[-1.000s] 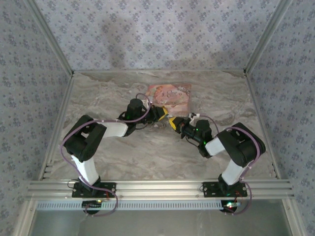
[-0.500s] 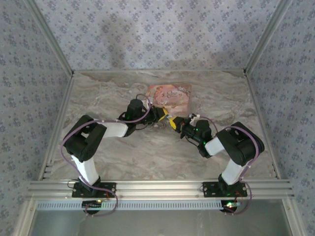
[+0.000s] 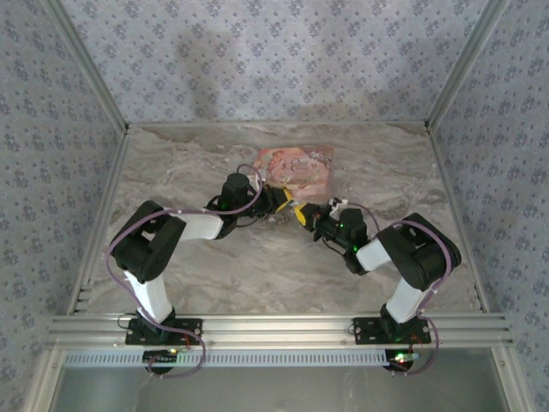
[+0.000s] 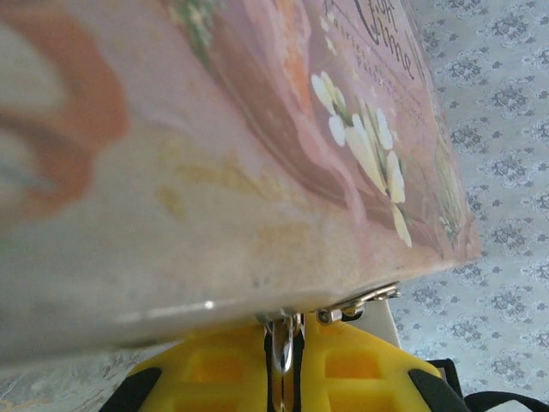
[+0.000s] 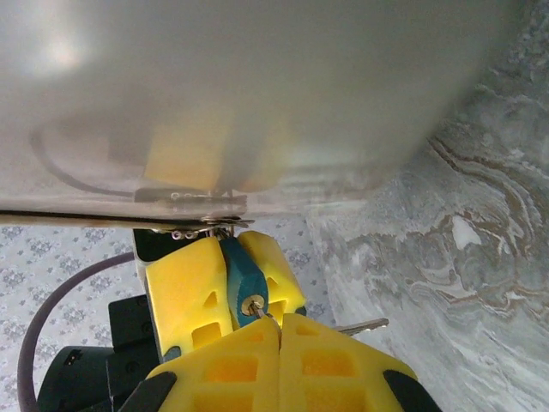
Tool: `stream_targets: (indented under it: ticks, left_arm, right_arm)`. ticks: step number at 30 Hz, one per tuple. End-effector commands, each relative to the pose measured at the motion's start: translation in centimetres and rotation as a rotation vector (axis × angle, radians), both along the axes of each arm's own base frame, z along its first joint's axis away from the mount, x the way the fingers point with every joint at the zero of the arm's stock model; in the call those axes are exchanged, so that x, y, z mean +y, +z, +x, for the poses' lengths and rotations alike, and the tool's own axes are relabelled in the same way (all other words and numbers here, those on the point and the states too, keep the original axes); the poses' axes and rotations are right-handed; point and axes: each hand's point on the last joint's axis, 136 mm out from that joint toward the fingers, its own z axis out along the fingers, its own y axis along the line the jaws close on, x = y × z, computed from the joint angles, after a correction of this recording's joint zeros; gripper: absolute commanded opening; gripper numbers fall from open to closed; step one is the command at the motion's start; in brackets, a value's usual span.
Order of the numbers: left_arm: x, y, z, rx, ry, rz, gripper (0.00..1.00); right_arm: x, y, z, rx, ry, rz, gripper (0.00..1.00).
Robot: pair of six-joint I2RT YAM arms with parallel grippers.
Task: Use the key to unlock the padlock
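Left claw [image 4: 287,365]: its yellow fingers are closed in on the padlock [image 5: 243,276], gripping the blue body from both sides, just below the near edge of the box [image 3: 296,167].
Right claw [image 5: 280,348]: its yellow fingers are pressed together, pinching the key [image 5: 260,313]. The tips sit right against the lower end of the padlock, facing the left claw.
Table [image 3: 257,266]: grey marbled top. The box lies toward the back, and the two claws meet just in front of it, near the middle.
Box: pink, printed with flowers and script, lying flat on the table. A small metal hasp [image 4: 356,302] sits at its near edge, with the padlock hanging there.
Padlock: blue body with a silver loop at the top. The loop goes up to the hasp, and the brass keyhole [image 5: 253,303] faces the right claw.
Key: a thin pale sliver between the right claw's fingertips and the keyhole, with its tip at the hole. I cannot tell how far in it sits.
Metal bit [image 5: 364,326]: a pale piece poking out sideways past the right claw's finger. I cannot tell whether it belongs to the same key.
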Motion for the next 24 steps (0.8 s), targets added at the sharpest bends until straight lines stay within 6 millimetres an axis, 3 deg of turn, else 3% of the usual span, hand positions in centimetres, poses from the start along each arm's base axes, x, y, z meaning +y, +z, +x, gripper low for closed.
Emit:
stream_targets:
  ticks: [1,12,24]
  left_arm:
    - [-3.1,3.8,-3.5,-0.071,-0.149,-0.097,0.06]
    - [-6.2,4.2,-8.3,-0.064,-0.268,-0.116,0.00]
    - [-5.8,4.3,-9.1,-0.055,-0.275,-0.118,0.00]
  right_arm:
    - [0.6,1.3,1.2,-0.050,-0.023,-0.020,0.00]
    - [2.4,3.8,3.6,-0.115,-0.024,-0.035,0.00]
    - [3.1,3.5,3.7,-0.113,-0.013,-0.027,0.00]
